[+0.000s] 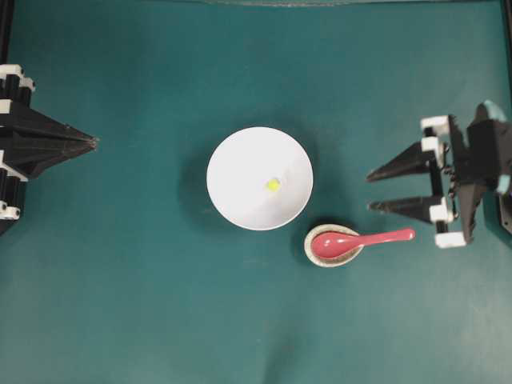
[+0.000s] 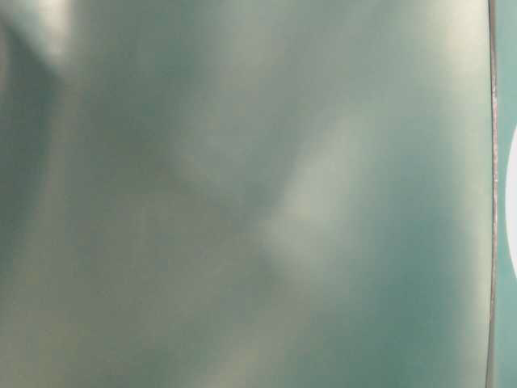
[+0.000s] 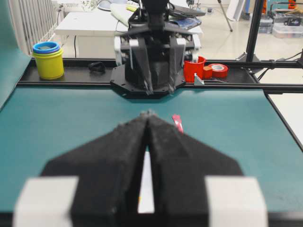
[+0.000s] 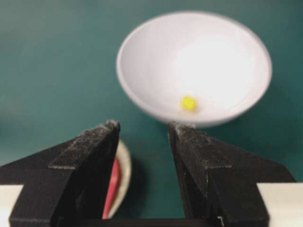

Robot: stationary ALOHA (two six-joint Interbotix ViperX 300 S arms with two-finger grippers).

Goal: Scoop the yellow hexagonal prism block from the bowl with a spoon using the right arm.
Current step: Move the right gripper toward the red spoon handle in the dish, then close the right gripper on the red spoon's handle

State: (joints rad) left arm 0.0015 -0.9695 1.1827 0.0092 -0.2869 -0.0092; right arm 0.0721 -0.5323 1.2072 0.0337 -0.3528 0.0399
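While the spoon point(image 1: 360, 240) rests in a small dish point(image 1: 334, 254) below the bowl point(image 1: 240, 160), handle pointing toward the surface's right edge, the right end effector point(image 1: 382, 190) is moving, open, just beyond it, nearer than the closed left end effector point(image 1: 94, 142).

Plain white bowl point(image 1: 240, 172) at centre frame, tiny bright yellow block point(image 1: 273, 185) inside, pink-red spoon point(image 1: 360, 239) lower right, speckled cream dish point(image 1: 314, 254) beneath it, teal table point(image 1: 120, 304), black grippers with white parts at both edges
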